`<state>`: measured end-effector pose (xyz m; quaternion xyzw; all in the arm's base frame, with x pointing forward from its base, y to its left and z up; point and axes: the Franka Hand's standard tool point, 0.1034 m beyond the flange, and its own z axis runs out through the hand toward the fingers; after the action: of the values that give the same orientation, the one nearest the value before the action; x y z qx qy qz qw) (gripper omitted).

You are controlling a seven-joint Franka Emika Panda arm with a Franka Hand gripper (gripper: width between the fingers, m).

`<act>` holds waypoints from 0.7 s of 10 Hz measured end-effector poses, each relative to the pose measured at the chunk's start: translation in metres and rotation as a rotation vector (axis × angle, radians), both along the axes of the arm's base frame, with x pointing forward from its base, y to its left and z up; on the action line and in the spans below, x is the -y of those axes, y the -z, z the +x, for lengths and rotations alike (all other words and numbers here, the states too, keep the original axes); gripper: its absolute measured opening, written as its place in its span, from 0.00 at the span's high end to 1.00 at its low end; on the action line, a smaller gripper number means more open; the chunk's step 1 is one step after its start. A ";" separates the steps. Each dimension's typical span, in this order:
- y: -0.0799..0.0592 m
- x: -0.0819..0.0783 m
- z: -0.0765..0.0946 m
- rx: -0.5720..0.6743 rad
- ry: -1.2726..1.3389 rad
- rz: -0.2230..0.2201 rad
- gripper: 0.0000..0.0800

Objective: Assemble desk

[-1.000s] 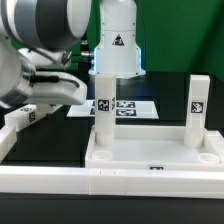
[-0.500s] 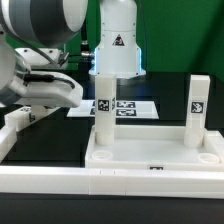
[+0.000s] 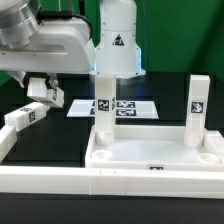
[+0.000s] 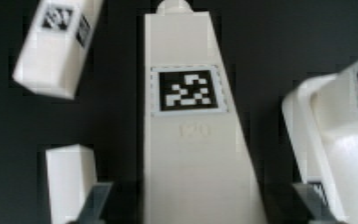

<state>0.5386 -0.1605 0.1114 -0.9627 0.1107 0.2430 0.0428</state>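
Note:
The desk panel (image 3: 150, 150) lies at the front of the exterior view with its rim up. Two legs stand upright in its back corners, one (image 3: 103, 112) on the exterior view's left and one (image 3: 197, 108) on its right. A third leg (image 3: 22, 117) lies on the black surface at the exterior view's left. My gripper (image 3: 40, 90) hangs above that lying leg, shut on a fourth leg (image 3: 47, 95) that is tilted and off the table. In the wrist view the held leg (image 4: 197, 110) runs between my fingers (image 4: 98, 198) with its tag facing the camera; my gripper (image 4: 202, 197) grips its sides.
The marker board (image 3: 135, 106) lies flat behind the panel, in front of the arm's white base (image 3: 118, 40). A long white rail (image 3: 60, 182) runs along the front. In the wrist view the loose leg (image 4: 59, 50) and a white tagged part (image 4: 336, 130) flank the held leg.
The arm has risen, carrying the held leg up off the table. The panel, the standing legs and the lying leg have not moved.

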 end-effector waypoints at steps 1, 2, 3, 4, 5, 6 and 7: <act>0.001 0.003 0.001 0.058 0.004 -0.018 0.64; 0.000 0.006 0.008 0.148 0.000 -0.050 0.64; -0.003 0.003 0.011 0.209 -0.001 -0.068 0.64; -0.018 -0.004 0.025 0.275 -0.015 -0.080 0.64; -0.028 -0.012 0.038 0.346 -0.027 -0.100 0.64; -0.036 -0.025 0.046 0.390 -0.017 -0.116 0.64; -0.043 -0.034 0.056 0.480 -0.028 -0.143 0.64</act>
<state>0.5949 -0.1266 0.1544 -0.9949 0.1010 -0.0006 -0.0037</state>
